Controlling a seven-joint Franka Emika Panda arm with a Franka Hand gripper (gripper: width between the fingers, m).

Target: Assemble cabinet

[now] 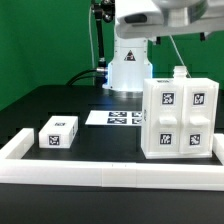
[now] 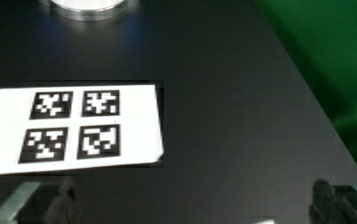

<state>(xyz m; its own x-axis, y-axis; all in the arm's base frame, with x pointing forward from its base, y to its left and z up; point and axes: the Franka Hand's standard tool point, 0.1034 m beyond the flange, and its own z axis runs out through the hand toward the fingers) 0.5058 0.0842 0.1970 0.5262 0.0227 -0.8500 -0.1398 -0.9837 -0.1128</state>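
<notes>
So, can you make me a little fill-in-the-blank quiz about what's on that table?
The table is ____ in colour.
The marker board shows ____ square tags in the wrist view.
The gripper is open and holds ____.
In the exterior view, the small block sits to the ____ of the tall cabinet box.
Missing words: black; four; nothing; left.

Seen from my remote desk, the arm [image 1: 128, 62] is all glossy white rounded shells, with dark seams at the joints. Black cables [image 1: 100, 40] run beside its base. My wrist camera catches two dark fingers [image 2: 47, 205], both blurred.
</notes>
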